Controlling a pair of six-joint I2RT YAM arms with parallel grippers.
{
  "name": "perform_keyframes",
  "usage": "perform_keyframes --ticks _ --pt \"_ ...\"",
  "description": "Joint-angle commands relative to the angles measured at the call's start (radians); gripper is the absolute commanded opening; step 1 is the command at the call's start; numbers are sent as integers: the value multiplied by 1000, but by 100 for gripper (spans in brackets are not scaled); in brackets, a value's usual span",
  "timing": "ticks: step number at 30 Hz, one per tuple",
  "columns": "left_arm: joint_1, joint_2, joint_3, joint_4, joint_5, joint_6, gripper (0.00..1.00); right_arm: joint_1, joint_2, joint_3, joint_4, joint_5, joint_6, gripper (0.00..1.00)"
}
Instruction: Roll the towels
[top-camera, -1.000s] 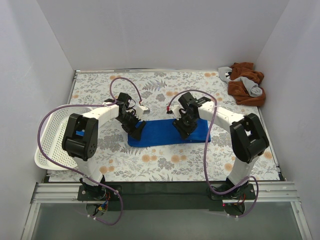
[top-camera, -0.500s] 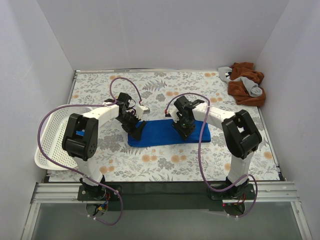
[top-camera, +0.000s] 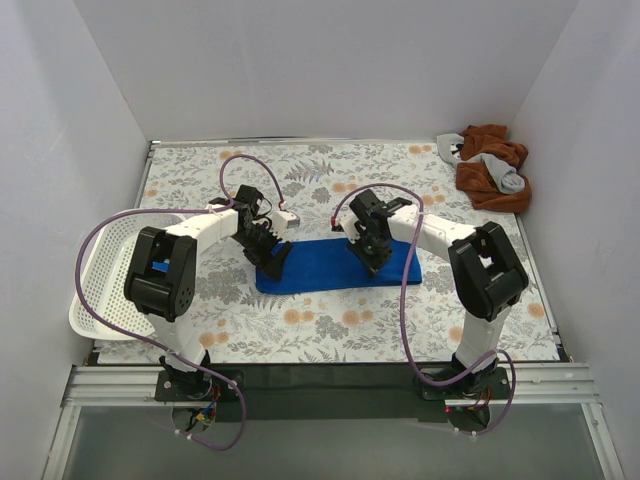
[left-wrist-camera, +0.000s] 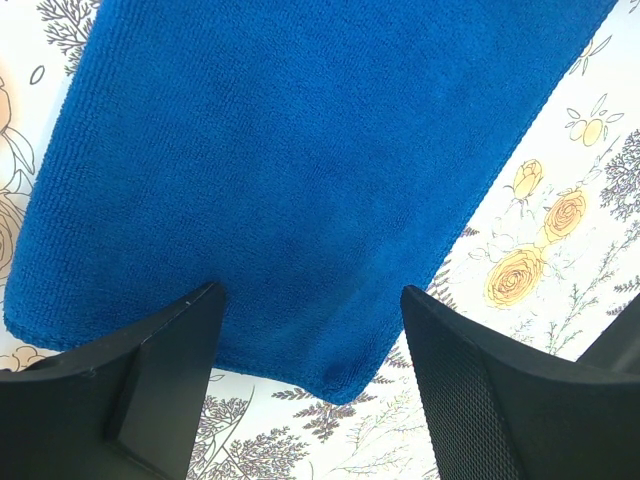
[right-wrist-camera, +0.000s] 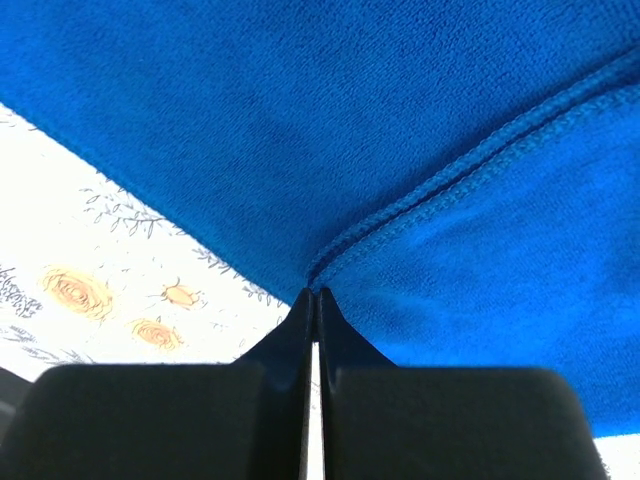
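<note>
Bare tabletop (top-camera: 330, 330) is left around the towel (top-camera: 320, 270). The left edge is blocked by a basket (top-camera: 100, 270), the far-right corner by cloths (top-camera: 492, 170).

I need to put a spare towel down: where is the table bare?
Bare on the table: the back strip, between towel and far wall; the near strip, between towel and arm bases. Crowded: the middle, left gripper and right gripper at the towel; the left edge, basket; the back right corner, cloth heap.

The right end effector (right-wrist-camera: 314, 292) has pinched shut on the towel (right-wrist-camera: 300, 120).
</note>
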Motion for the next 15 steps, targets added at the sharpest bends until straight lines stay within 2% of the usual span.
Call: perform_keyframes --ticks 1,7,14,15 --pt "-3 10 6 30 -27 1 67 3 -60 5 -34 -28 -4 1" --pt "-3 10 6 30 -31 -1 67 3 -81 -5 -54 -56 -4 1" --pt "-3 18 17 30 -26 -5 66 6 -31 -4 -54 -88 -10 1" --pt "-5 15 18 30 -29 -5 66 6 -19 5 -54 -93 -12 12"
